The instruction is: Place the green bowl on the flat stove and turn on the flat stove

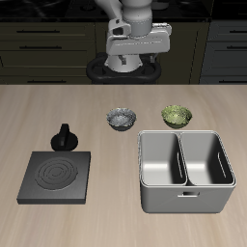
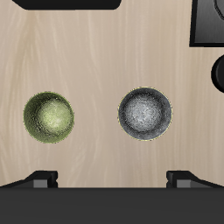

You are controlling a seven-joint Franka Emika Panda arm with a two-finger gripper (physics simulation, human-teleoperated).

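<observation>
The green bowl [image 1: 177, 116] is small, round and olive, and stands on the table behind a grey two-compartment bin. In the wrist view the green bowl [image 2: 48, 116] sits beside the grey-white patterned bowl [image 2: 145, 114]. The flat stove [image 1: 56, 177] is a black square plate with ring markings near the table's front edge. A black knob [image 1: 64, 137] stands at its back edge. My gripper [image 1: 135, 60] hangs high above the table's back, well above both bowls. In the wrist view my gripper [image 2: 114, 178] is open and empty, its fingertips [image 2: 42, 178] wide apart.
The grey-white patterned bowl [image 1: 122, 119] stands beside the green bowl, toward the stove. A grey two-compartment bin [image 1: 184, 171] stands in front of the green bowl. Dark cabinets run behind the table. A stove corner [image 2: 210, 22] and the knob [image 2: 219, 70] show in the wrist view.
</observation>
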